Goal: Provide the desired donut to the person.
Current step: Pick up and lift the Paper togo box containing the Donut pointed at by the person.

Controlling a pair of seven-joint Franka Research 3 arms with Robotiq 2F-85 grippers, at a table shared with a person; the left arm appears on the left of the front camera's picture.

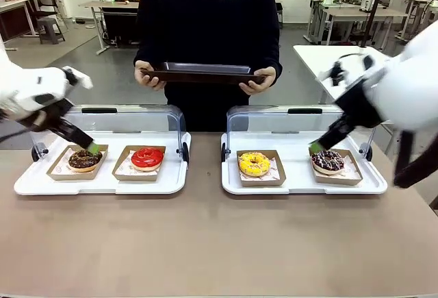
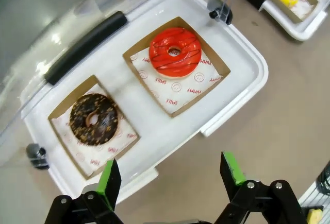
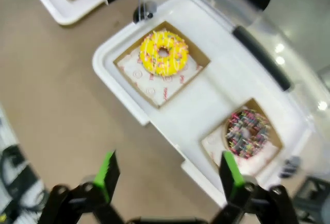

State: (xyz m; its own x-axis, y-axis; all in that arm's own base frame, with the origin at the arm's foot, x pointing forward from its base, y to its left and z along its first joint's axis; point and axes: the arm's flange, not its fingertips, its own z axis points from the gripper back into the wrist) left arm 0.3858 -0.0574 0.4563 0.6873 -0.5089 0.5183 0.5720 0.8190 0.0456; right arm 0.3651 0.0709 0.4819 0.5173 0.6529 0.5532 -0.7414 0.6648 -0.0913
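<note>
Front view: person across the bench holds a dark tray; left gripper near chocolate donut, right gripper near sprinkled donut, fingers of both apart.

Left tray and right tray on the table each hold two boxed donuts, lids seemingly behind.

Grey floor, white side table, distant workbenches, stool
</note>
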